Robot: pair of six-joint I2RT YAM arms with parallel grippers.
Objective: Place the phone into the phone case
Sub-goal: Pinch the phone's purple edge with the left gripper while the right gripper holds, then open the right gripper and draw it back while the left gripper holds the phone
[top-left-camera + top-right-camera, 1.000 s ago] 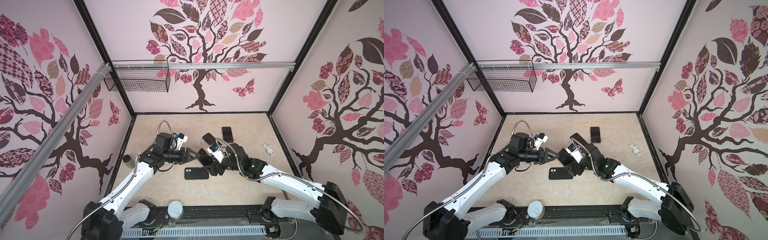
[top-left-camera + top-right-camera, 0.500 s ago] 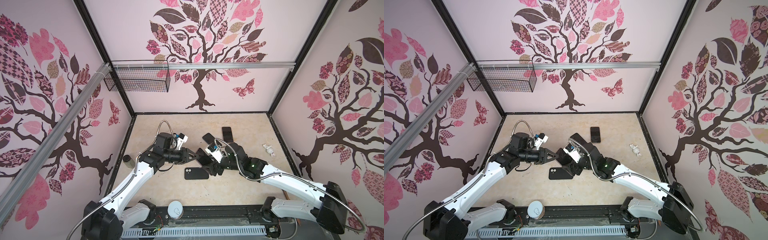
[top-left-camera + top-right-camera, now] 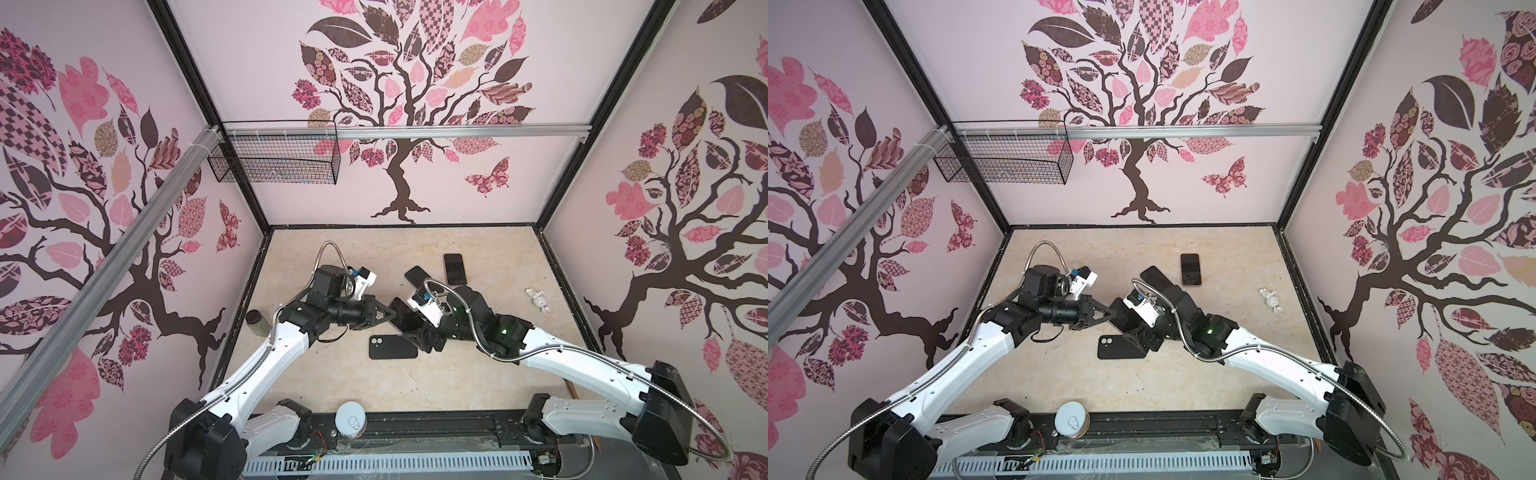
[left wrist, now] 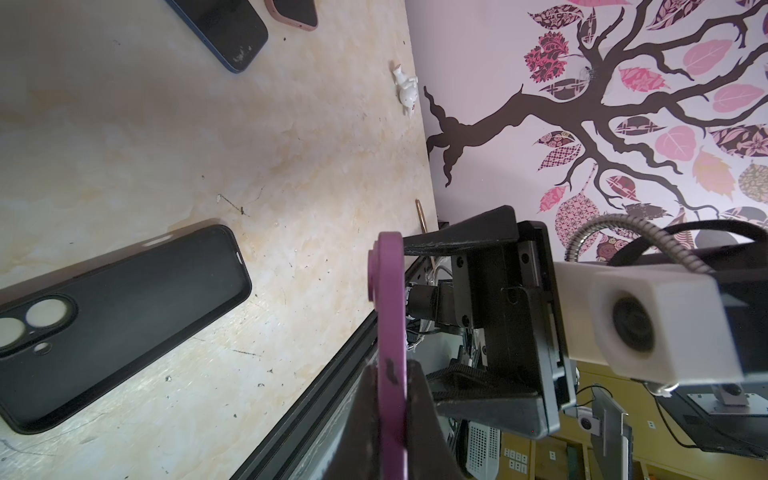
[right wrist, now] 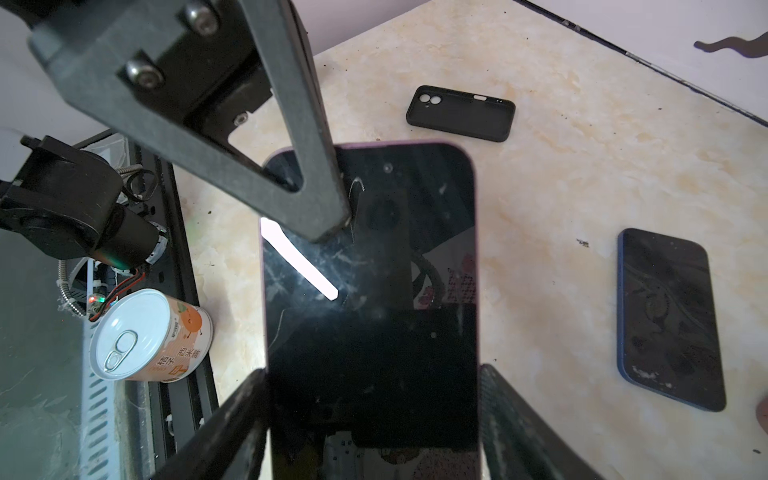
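Observation:
A purple phone [image 5: 370, 311] with a dark screen hangs in the air between the two arms, seen edge-on in the left wrist view [image 4: 390, 332] and in both top views [image 3: 405, 320] [image 3: 1126, 318]. My right gripper [image 5: 372, 374] grips it across its width at one end. My left gripper [image 4: 392, 365] [image 3: 388, 314] is shut on the thin edge of the other end; its finger [image 5: 316, 195] lies over the screen. The black phone case [image 3: 392, 347] [image 3: 1121, 347] [image 4: 120, 320] [image 5: 460, 113] lies flat on the table just below the phone, camera cutouts to the left.
A dark blue phone [image 3: 419, 275] [image 5: 671, 318] and a pink-cased phone [image 3: 454, 268] [image 3: 1191, 269] lie further back. A white figurine [image 3: 539, 300] sits at the right. A can [image 3: 351, 419] [image 5: 149, 336] stands at the front edge, a small jar [image 3: 257, 323] at the left wall.
My left gripper has closed its jaws onto the phone's free end. The right gripper has kept its hold, with the phone shifting slightly.

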